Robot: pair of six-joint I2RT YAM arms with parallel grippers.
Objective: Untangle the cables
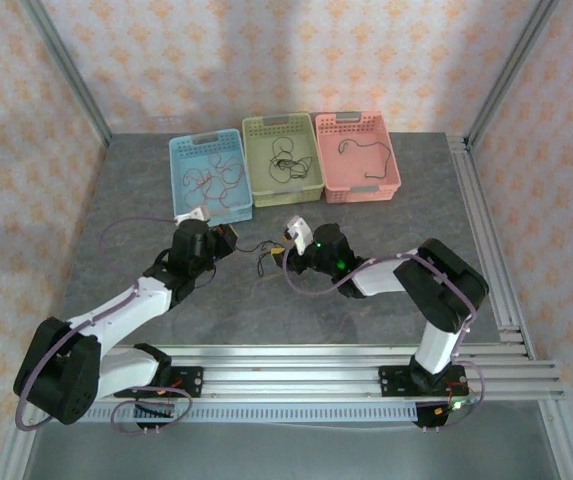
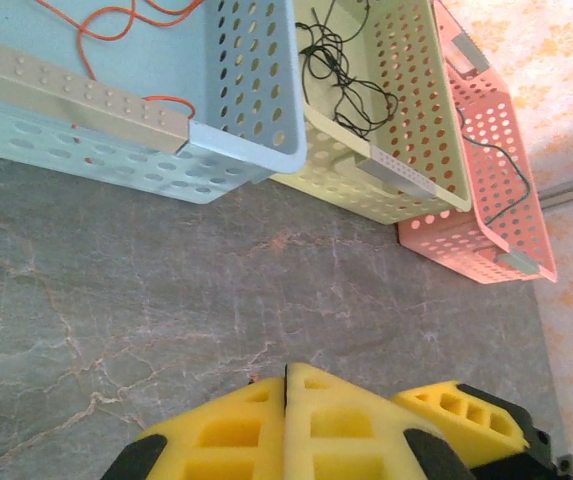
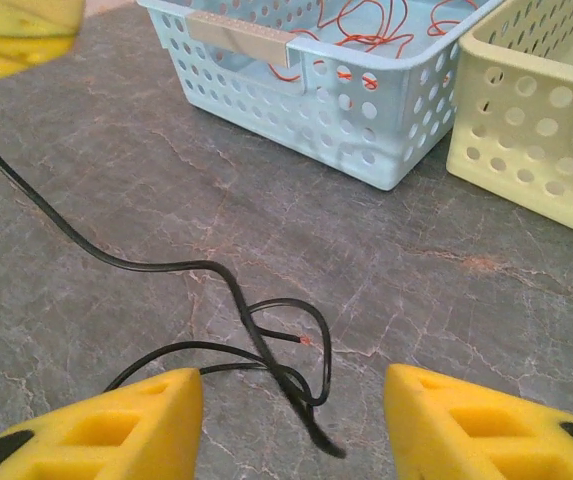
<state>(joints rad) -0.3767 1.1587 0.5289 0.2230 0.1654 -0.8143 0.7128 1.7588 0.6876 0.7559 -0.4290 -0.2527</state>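
Where the 2 grippers meet: low over the grey stone-patterned table point(image 3: 416, 300), in front of a row of 3 baskets
Left gripper point(image 2: 286, 400): jaws closed, its yellow foam pads pressed flat together; in the right wrist view the black cable point(image 3: 166, 266) climbs off the table to these pads and looks pinched there
Right gripper point(image 3: 293, 420): jaws apart, 1 yellow finger on each side of the cable's knot, neither finger touching the wire
Black cable, its run: from the left gripper it drops to the table, sweeps in a long curve toward the right gripper, then crosses over itself
Black cable, its knot: 2 or 3 small overlapping loops lying flat on the table, between and just ahead of the right gripper's fingers; a free end with a reddish tip points out from inside the loops
Blue basket point(image 3: 386, 130): leftmost of the row, nearest the knot, holding the red-orange cables point(image 3: 366, 38) in loose curls
Green basket point(image 3: 526, 140): middle of the row, close beside the blue one, with a black tangle point(image 2: 341, 80) on its floor
Pink basket point(image 1: 361, 190): rightmost, just beside the green one, with 1 dark cable point(image 2: 522, 180) looping inside
Arms: both reach inward from the near edge, wrists close together at mid-table
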